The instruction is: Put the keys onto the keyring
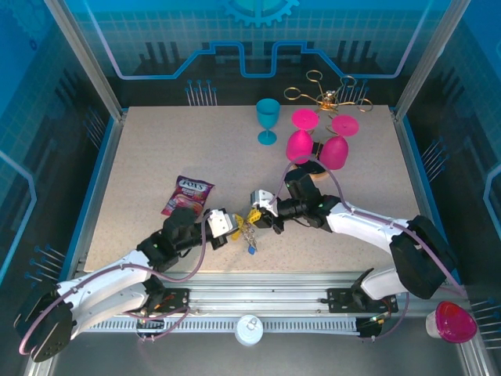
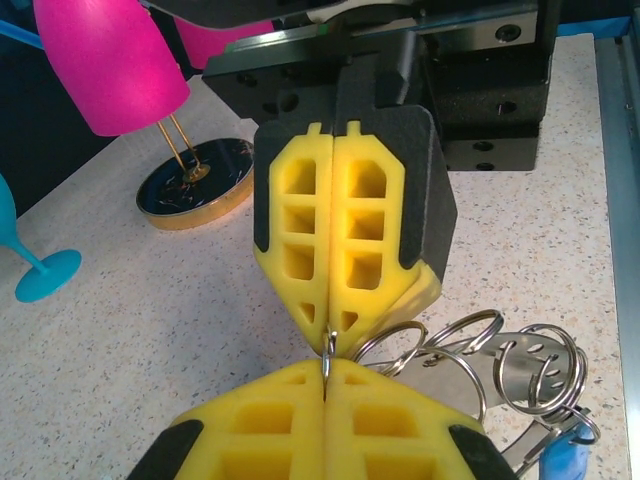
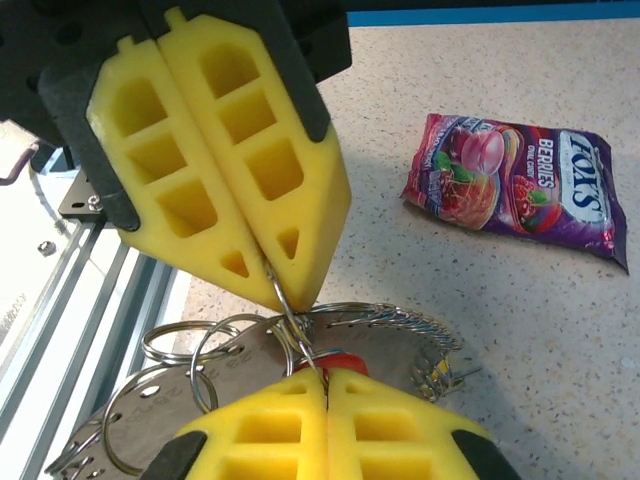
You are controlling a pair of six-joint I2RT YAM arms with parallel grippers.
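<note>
Steel wire ring (image 3: 283, 298) on the small silver keys (image 2: 505, 385) looks light and slippery, pinched edgewise between the fully closed left gripper (image 2: 327, 368) and right gripper (image 3: 325, 375)

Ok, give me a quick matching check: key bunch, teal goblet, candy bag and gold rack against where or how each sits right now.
Things:
1. key bunch
2. teal goblet
3. Fox's candy bag
4. gold wire rack

States:
A. standing upright on its stem
B. lying flat, left of centre
C. pinched between left gripper and right gripper, both shut
D. at the far edge

Pairs: 1-C, 2-A, 3-B, 4-D
</note>
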